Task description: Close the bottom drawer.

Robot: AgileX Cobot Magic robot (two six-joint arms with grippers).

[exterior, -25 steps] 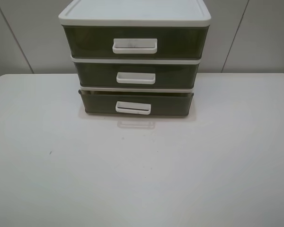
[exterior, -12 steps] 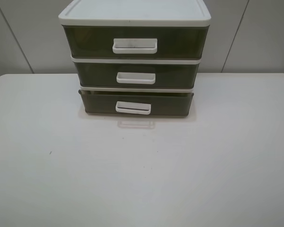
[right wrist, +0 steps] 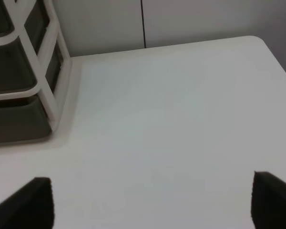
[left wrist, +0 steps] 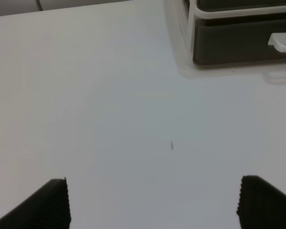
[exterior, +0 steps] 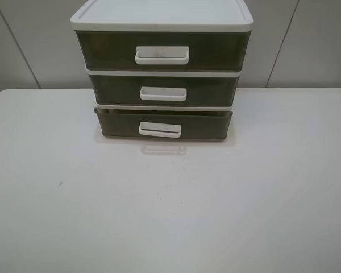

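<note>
Bottom drawer point(exterior: 163, 125) slightly protruding, far ahead of both wide-open, empty jaws: left gripper point(left wrist: 152, 200), right gripper point(right wrist: 150, 200); needs pushing.

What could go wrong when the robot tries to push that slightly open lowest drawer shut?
The smoky olive-brown translucent bottom drawer sticks out only slightly, so a push aimed a little high might hit the middle drawer instead. The white-framed drawer unit stands loose on the white table, so a hard shove could slide it back. Both open grippers, left and right, start far away.
</note>
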